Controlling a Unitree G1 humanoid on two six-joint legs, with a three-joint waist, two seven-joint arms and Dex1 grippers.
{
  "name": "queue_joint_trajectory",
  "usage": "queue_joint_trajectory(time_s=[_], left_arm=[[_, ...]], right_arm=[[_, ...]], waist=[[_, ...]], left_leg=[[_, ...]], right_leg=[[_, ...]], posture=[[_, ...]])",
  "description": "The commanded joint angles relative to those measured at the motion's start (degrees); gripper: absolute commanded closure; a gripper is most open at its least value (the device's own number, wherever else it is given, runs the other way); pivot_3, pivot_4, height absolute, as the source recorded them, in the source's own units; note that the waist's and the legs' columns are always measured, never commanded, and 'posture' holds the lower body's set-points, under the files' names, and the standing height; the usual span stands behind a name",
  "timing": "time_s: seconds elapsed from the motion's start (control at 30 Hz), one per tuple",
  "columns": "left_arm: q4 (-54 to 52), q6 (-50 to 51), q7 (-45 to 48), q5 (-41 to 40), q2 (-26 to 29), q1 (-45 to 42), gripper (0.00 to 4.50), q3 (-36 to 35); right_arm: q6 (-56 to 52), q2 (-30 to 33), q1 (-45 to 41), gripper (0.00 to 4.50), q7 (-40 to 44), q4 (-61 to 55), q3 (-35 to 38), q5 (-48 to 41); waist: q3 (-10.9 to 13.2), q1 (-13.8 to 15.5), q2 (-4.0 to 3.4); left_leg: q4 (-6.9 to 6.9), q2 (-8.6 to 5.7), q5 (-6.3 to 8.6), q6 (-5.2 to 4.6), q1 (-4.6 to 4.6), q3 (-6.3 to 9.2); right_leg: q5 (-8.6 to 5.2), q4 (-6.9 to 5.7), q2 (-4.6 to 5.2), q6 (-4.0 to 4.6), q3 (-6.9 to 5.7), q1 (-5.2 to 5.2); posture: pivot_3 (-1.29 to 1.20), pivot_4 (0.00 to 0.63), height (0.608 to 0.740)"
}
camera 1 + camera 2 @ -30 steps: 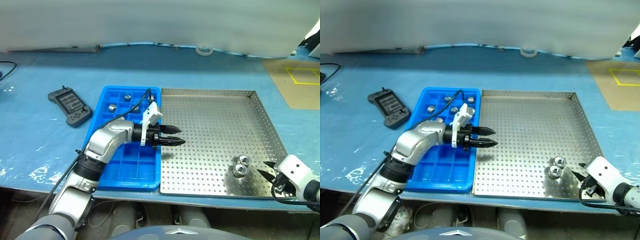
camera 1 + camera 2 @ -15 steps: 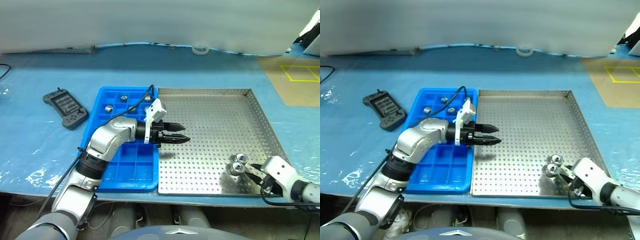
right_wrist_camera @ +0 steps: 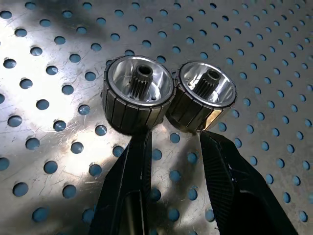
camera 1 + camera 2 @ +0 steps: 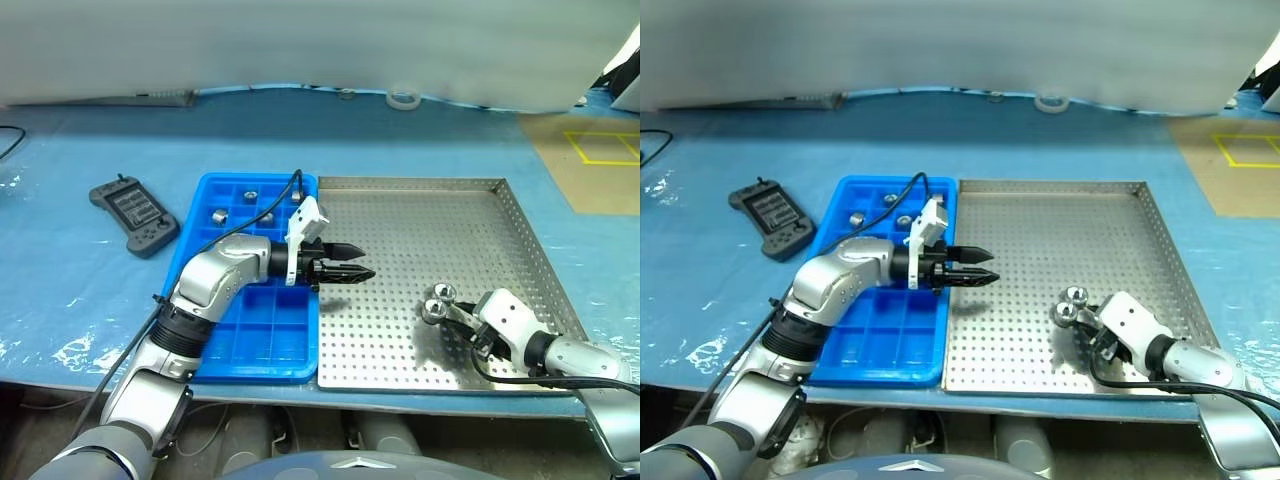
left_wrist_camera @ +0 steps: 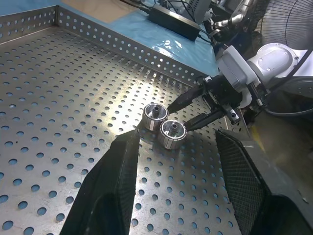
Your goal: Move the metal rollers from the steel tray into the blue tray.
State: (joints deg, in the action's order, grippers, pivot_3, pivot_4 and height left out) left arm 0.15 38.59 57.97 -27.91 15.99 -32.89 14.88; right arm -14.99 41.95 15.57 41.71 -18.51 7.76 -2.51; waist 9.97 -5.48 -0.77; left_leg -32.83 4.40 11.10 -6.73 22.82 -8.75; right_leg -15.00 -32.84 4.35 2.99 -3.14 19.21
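Two metal rollers [image 3: 139, 93] stand side by side on the steel tray [image 4: 420, 215], right of its middle. My right gripper [image 4: 452, 315] lies low on the tray just to the right of them, open, with one fingertip against each roller [image 5: 172, 134] and nothing between the fingers. My left gripper [image 4: 358, 270] hovers open and empty over the steel tray's left edge, pointing right toward the rollers. The blue tray [image 4: 250, 335] sits directly left of the steel tray. Some rollers [image 4: 217, 215] lie in its far compartments.
A black handheld controller [image 4: 135, 215] lies on the blue table cover left of the blue tray. A roll of tape [image 4: 404, 100] sits at the far edge. A brown board with yellow lines [image 4: 595, 160] is at the far right.
My right gripper slid left and forward across the steel tray, pushing the two rollers from the near right corner toward the middle. The left gripper stayed where it was.
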Motion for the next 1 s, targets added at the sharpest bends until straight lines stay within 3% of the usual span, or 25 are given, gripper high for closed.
queue_joint_trajectory(time_s=[0.03, 0.23, 0.53, 0.7, 0.8, 0.9, 1.0], left_arm=[[1.12, -2.43, 0.68, 0.49, -0.85, -0.6, 1.93, -0.06], [5.44, -5.49, 1.97, 1.98, -1.77, -1.54, 1.93, 0.22], [6.26, -4.82, 4.38, 1.72, -0.34, -2.9, 1.93, -0.78], [5.0, -1.93, 3.09, 0.85, -0.89, -4.12, 1.93, -1.19], [6.81, 0.73, 1.33, -0.23, -3.35, -5.07, 1.93, -1.91], [8.01, -0.78, 1.46, 1.33, -4.19, -5.34, 1.89, -1.09], [11.61, -3.44, 2.29, 2.54, -4.75, -5.52, 1.89, -1.18]], right_arm=[[0.09, -1.74, -2.01, 2.9, -2.13, -0.1, -1.85, 0.95], [-3.67, -4.3, -3.42, 2.9, -3.4, -2.41, -2.5, -0.37], [-7.38, 3.53, 2.5, 2.9, 6.02, -6.71, 5.82, -8.25], [0.3, 6.06, -4.55, 2.9, 1.87, -3.26, 6.89, -2.55], [6.56, 8.1, -11.14, 2.9, 0.66, -0.64, 3.58, 2.23], [9.99, 9.51, -13.29, 2.3, 4.39, -0.31, 0.3, 2.33], [12.08, 11.7, -14.21, 1.31, 10.41, 0.19, -2.69, 0.67]], waist=[[0.0, -0.09, 0.0], [-0.01, -0.07, -0.02], [-0.01, 0.12, -0.01], [-0.01, -0.33, -0.03], [-0.01, -0.39, -0.05], [-0.01, -0.04, -0.03], [-0.03, 0.14, -0.06]], left_leg=[[0.0, 0.0, 0.01, 0.02, -0.02, 0.0], [-0.01, 0.0, 0.0, 0.01, -0.01, 0.0], [-0.03, 0.0, -0.05, -0.17, 0.04, 0.0], [-0.06, 0.01, 0.0, 0.04, -0.06, -0.01], [-0.09, 0.0, 0.0, 0.05, -0.1, -0.02], [-0.09, 0.03, -0.02, 0.02, -0.06, -0.03], [-0.05, 0.07, -0.08, -0.19, 0.15, -0.02]], right_leg=[[0.0, -0.01, 0.0, 0.0, 0.0, -0.01], [0.0, -0.04, 0.0, 0.01, 0.0, 0.0], [0.0, -0.02, 0.01, 0.01, 0.0, 0.0], [0.01, -0.05, 0.01, 0.02, 0.01, -0.01], [0.02, -0.05, 0.01, 0.03, 0.01, -0.05], [0.02, -0.06, 0.01, 0.03, 0.0, -0.03], [0.02, -0.06, 0.0, 0.02, -0.09, 0.09]], posture=[[-0.42, 0.15, 0.74], [-0.42, 0.15, 0.74], [-0.42, 0.15, 0.74], [-0.42, 0.15, 0.74], [-0.44, 0.15, 0.74], [-0.43, 0.15, 0.74], [-0.43, 0.15, 0.74]])
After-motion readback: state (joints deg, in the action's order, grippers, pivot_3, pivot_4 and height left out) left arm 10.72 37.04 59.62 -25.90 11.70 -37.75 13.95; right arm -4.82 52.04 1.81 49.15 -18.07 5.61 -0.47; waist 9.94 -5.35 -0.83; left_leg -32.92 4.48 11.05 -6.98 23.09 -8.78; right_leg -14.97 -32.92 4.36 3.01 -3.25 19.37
